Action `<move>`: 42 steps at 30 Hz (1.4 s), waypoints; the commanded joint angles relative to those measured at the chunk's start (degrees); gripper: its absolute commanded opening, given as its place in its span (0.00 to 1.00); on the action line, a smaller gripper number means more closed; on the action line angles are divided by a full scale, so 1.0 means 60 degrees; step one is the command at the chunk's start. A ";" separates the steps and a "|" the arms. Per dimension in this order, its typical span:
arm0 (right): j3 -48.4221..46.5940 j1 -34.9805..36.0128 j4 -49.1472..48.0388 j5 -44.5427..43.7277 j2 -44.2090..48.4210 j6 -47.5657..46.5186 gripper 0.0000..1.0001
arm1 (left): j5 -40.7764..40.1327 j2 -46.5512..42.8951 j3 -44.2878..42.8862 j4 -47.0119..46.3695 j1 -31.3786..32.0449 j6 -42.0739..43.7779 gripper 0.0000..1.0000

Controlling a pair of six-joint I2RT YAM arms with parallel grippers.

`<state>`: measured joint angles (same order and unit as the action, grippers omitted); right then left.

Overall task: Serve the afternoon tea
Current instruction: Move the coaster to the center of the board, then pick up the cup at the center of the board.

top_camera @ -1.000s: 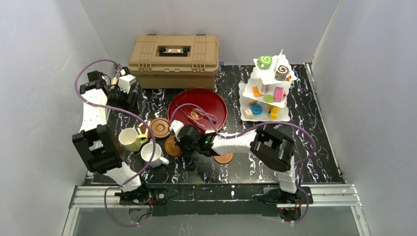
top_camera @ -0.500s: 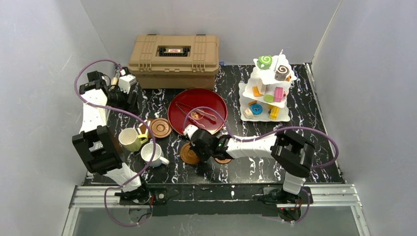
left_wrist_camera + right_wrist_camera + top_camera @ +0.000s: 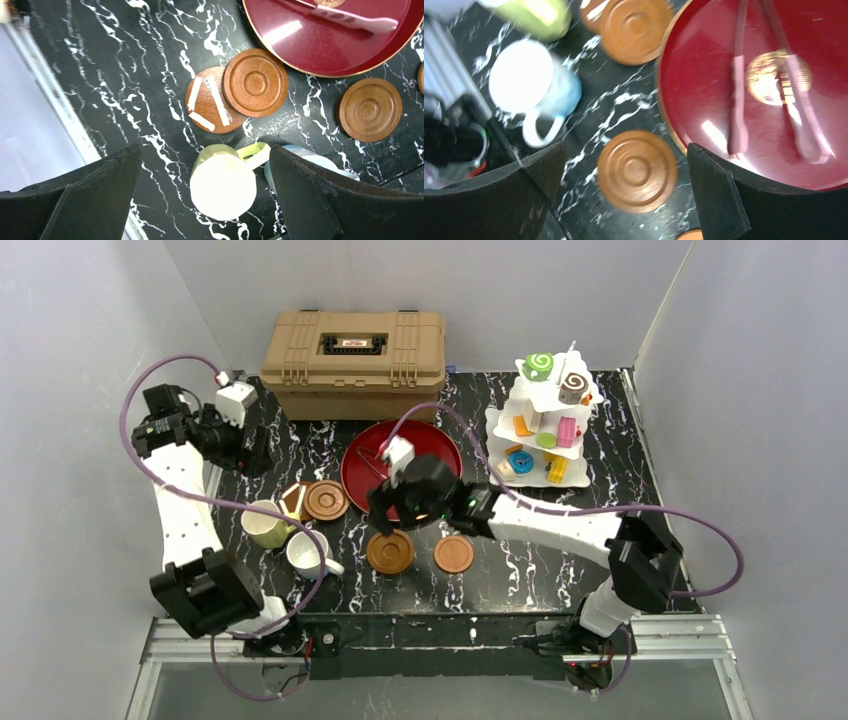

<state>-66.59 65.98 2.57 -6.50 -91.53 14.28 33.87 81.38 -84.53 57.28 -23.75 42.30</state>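
Note:
A brown coaster [image 3: 390, 552] [image 3: 637, 171] lies flat on the black marble table in front of the red tray [image 3: 440, 445]. My right gripper [image 3: 385, 508] [image 3: 626, 150] hovers open above it, holding nothing. A second coaster [image 3: 454, 554] lies just to its right. Two more coasters [image 3: 325, 500] [image 3: 255, 83] overlap by the tray's left side, one flipped with tape strips [image 3: 205, 107]. The pale yellow mug [image 3: 262, 523] [image 3: 223, 182] and the white mug [image 3: 308, 554] [image 3: 526, 82] stand side by side. High above the yellow mug, my left gripper [image 3: 248, 445] [image 3: 205, 149] is wide open. Toy pastries fill a white tiered stand [image 3: 545, 420].
Metal tongs [image 3: 405, 468] [image 3: 739, 100] lie in the red tray [image 3: 749, 50]. A tan ribbed toolbox [image 3: 355, 350] sits at the back. The grey walls close in on both sides, and the left arm reaches along the left table edge [image 3: 45, 100].
My right gripper has let go of the coaster, opened and lifted back toward the tray. The coaster now lies left of the second one. My left gripper has opened wider and risen.

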 commanded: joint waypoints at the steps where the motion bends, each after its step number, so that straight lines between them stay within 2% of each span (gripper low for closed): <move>1: -0.0040 -0.0487 -0.0328 0.1304 0.0428 0.0640 0.98 | 0.0248 -0.0711 -0.0352 0.0398 -0.0287 -0.0568 0.98; 3: -0.0407 0.0357 0.0514 0.0544 0.0258 -0.0333 0.98 | 0.0053 -0.0622 -0.0413 0.0599 -0.0299 -0.0712 0.98; 5: -0.0596 0.0885 0.0788 0.0598 -0.0012 -0.0574 0.98 | -0.0077 -0.0492 -0.0536 0.0770 -0.0323 -0.0989 0.98; 10: -0.0766 0.1688 0.0651 0.0682 -0.0788 -0.0868 0.98 | -0.0338 -0.0498 -0.0575 0.0998 -0.0376 -0.1562 0.98; 15: -0.1302 0.2403 0.0217 -0.0029 -0.1887 -0.1282 0.98 | -0.0882 -0.0605 -0.0461 0.1115 -0.0456 -0.1741 0.98; 22: -0.2239 0.2510 -0.0331 -0.0432 -0.3116 -0.1471 0.91 | -0.1123 -0.0750 -0.0369 0.1398 -0.0644 -0.1420 0.98; 30: -0.2589 0.2510 -0.1321 -0.0846 -0.3929 -0.1588 0.80 | -0.1215 -0.0270 -0.0630 0.1668 -0.0907 -0.1875 0.98; 42: -0.2630 0.2481 -0.1715 -0.0804 -0.4341 -0.2349 0.57 | -0.1120 -0.0076 -0.0679 0.1719 -0.0968 -0.1982 0.98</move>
<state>-80.25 81.03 -4.01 -10.85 -117.25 2.70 26.37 80.73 -87.15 65.54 -29.15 31.05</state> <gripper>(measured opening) 0.607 0.981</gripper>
